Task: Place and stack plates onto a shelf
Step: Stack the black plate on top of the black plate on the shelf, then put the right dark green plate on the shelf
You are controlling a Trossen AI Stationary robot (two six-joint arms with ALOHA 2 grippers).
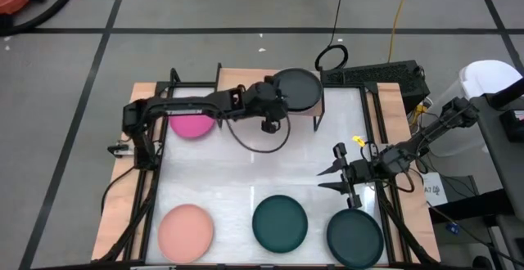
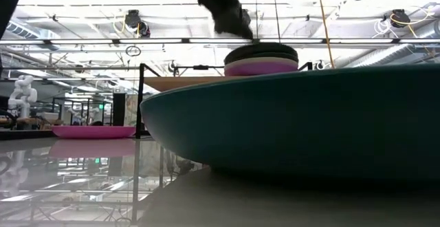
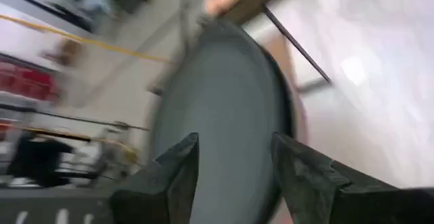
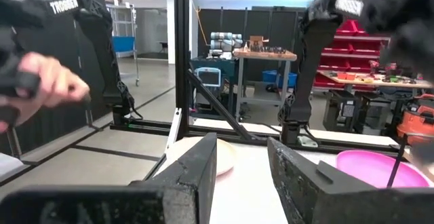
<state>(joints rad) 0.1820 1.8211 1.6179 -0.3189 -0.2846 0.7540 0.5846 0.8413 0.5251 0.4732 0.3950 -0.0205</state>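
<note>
The plates sit in two groups. On the shelf (image 1: 246,96) at 12 o'clock of the worktop (image 1: 262,172), a stack (image 2: 261,58) stands at the shelf's right half: a black plate (image 1: 299,88) on top, and in the low view a pale plate and a purple one under it. The magenta plate (image 1: 193,124) lies on the worktop at 10 o'clock, partly under the left arm. Along the near edge lie the salmon plate (image 1: 186,231) at 7 o'clock, a teal plate (image 1: 280,222) at 6 o'clock and a second teal plate (image 1: 354,236) at 5 o'clock, hanging a little over the edge. One teal plate fills the foreground of the low view.

The left hand (image 1: 271,123) hovers just beside the stack, toward the worktop's centre, its fingers (image 3: 178,170) apart with nothing between them; its wrist view looks across the black top plate.

The right hand (image 1: 334,174) hangs over the worktop at 4 o'clock, above the second teal plate, fingers (image 4: 203,176) partly open and empty. Its wrist view looks toward the magenta plate and a pale round plate edge on the far side.

In that wrist view the word "TROSSEN" shows in white on the dark arm (image 4: 81,20), and again on another arm part near the top corner. A person's hand (image 4: 44,88) shows blurred at the side, beyond the worktop.
</note>
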